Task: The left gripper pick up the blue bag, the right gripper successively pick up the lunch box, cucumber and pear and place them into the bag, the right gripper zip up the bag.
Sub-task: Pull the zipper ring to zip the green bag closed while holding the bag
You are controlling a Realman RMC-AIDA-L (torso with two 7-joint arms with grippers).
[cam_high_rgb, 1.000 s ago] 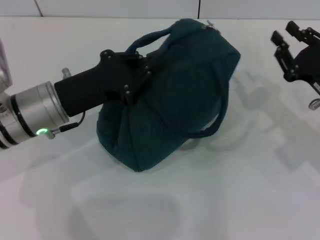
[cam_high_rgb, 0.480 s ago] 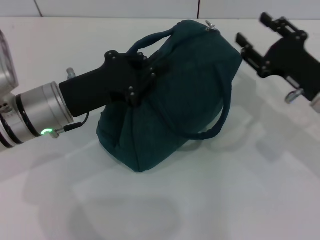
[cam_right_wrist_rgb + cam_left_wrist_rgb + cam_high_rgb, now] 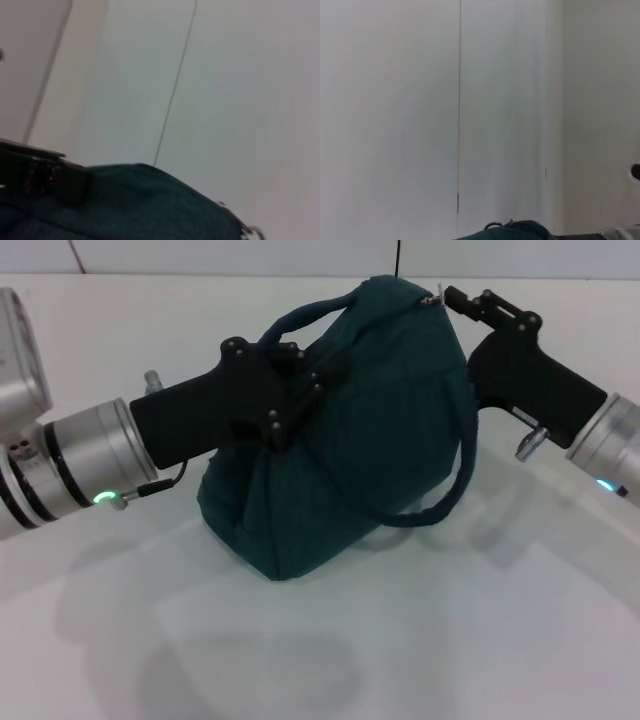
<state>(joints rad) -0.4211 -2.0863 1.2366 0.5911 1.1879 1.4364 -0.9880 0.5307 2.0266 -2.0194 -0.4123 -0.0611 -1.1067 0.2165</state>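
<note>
The blue bag [image 3: 370, 420] sits tilted on the white table, zipped shut along its top. One loop handle [image 3: 445, 485] hangs down its front, and the other arches over the far side. My left gripper [image 3: 295, 390] is shut on the bag's upper left side near that far handle. My right gripper [image 3: 455, 302] has come in from the right to the bag's top right corner, right by the metal zip pull [image 3: 432, 297]. The right wrist view shows the bag's top [image 3: 140, 205] and the left gripper [image 3: 45, 177]. The lunch box, cucumber and pear are out of view.
The white table [image 3: 400, 640] stretches in front of the bag and to both sides. Behind it runs a pale wall with a dark vertical seam [image 3: 398, 255]. The left wrist view shows mostly wall, with the bag's top [image 3: 520, 231] at its edge.
My right arm has swung in from the far right to the bag's top corner at the zip pull. The left arm and the bag have shifted slightly rightward.
</note>
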